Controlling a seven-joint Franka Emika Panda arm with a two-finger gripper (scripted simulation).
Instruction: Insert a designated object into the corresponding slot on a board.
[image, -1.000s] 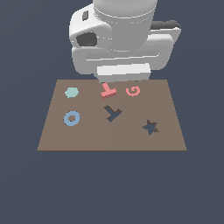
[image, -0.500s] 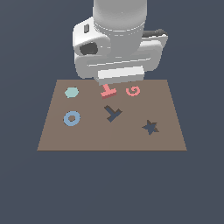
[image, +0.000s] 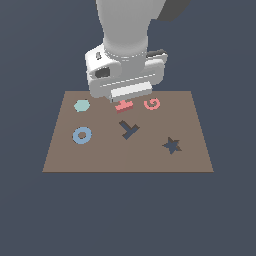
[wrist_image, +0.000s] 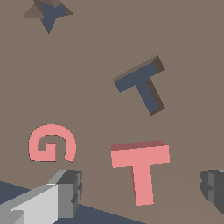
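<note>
The salmon-red T block (wrist_image: 141, 166) lies flat on the brown board (image: 100, 155), near its far edge; in the exterior view the block (image: 124, 105) is half hidden under my hand. My gripper (wrist_image: 140, 190) is open and hovers just above the block. One finger (wrist_image: 65, 192) stands on each side of its stem, not touching it. In the exterior view the gripper (image: 127, 95) hangs low over the board's far middle. The dark navy T-shaped slot (image: 129, 130) sits just in front of the block and also shows in the wrist view (wrist_image: 142, 85).
A salmon-pink letter G lies beside the block on the exterior view's right, close to one finger. A teal hexagon (image: 81, 105) and a blue ring (image: 82, 135) lie on the left. A dark star cutout (image: 171, 145) is at the front right.
My hand has come down toward the board and now covers part of the red T block. The block and the other pieces have not moved.
</note>
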